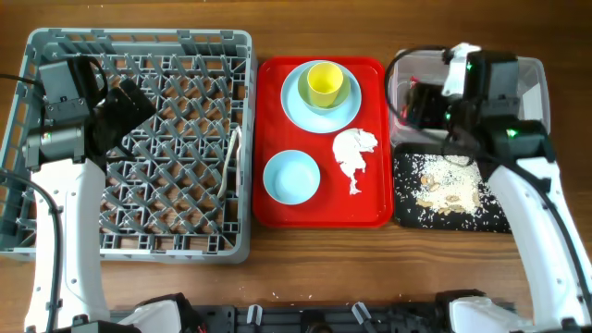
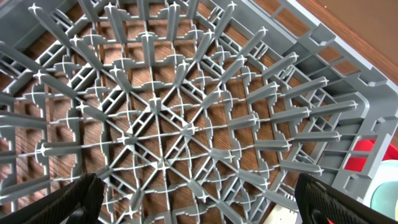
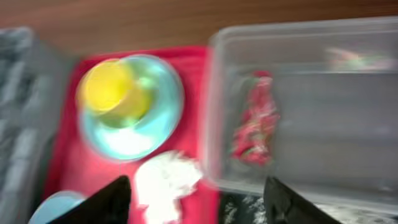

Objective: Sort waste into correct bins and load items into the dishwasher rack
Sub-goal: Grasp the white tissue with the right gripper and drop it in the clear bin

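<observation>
Done: snack wrapper (image 3: 255, 124) in the clear tub (image 3: 336, 124) right of the red tray (image 1: 370, 208); rice scraps (image 1: 449, 185) in the black tray (image 1: 404, 217) alongside. Outstanding: napkin (image 1: 354, 153), plate (image 1: 294, 106), cup (image 1: 325, 83) and bowl (image 1: 291, 176) sit on the red tray. Left tool (image 2: 199, 193), over the rack (image 1: 139, 35), and right tool (image 3: 198, 186), over the tub, both stand apart, empty.

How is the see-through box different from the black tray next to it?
The clear tub is see-through with tall walls; the black tray is dark and shallow. The clear tub holds a red wrapper; the black tray holds rice and crumbs. Both are rectangular and sit beside the red tray.
</observation>
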